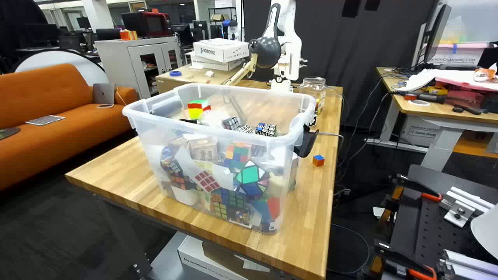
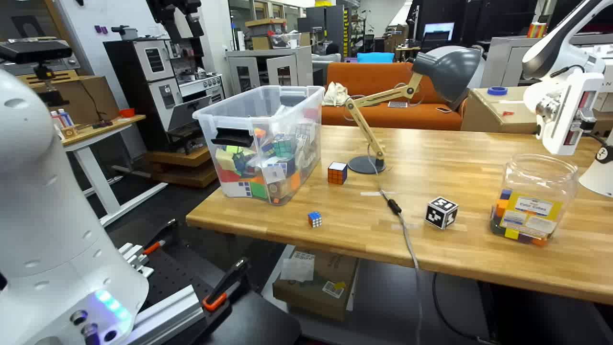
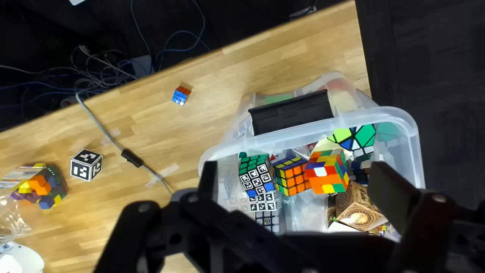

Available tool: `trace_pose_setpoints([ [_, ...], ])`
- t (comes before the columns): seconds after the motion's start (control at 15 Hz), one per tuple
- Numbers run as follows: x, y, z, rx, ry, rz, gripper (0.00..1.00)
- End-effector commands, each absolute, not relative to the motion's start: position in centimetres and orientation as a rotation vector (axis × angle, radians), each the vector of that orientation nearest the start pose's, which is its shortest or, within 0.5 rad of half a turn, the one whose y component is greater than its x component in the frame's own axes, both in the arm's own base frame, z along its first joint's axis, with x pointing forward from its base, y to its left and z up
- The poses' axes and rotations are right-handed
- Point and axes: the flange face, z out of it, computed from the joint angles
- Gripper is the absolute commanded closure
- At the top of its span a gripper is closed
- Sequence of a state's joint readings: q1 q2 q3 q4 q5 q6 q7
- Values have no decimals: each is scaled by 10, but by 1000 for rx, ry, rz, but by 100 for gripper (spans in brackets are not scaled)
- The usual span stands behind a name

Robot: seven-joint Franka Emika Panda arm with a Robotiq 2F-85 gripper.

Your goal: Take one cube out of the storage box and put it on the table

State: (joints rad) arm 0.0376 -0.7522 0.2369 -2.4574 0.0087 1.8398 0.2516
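- A large rectangular storage box (image 3: 291,140) of translucent plastic is set on the light wooden tabletop (image 2: 421,153), with multicoloured puzzle cubes (image 3: 293,178) piled inside.
- In the wrist view, the black end effector (image 3: 299,181) is shown with its two fingers spread wide apart, several puzzle cubes framed between them.
- Near the box, a small blue-and-orange cube (image 2: 314,219) and a larger white-and-orange cube (image 2: 337,173) are seen on the tabletop.
- Farther along, a black-and-white patterned cube (image 2: 441,212) is placed.
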Motion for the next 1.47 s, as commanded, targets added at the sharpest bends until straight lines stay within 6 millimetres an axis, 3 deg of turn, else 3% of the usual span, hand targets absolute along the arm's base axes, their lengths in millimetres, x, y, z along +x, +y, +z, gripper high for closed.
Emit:
trace_pose_setpoints([
  [0.0,326,107,549,-3253,51,-247,0],
  [1.2,326,105,549,-3254,45,-252,0],
  [1.4,333,106,549,-3242,-163,-257,0],
])
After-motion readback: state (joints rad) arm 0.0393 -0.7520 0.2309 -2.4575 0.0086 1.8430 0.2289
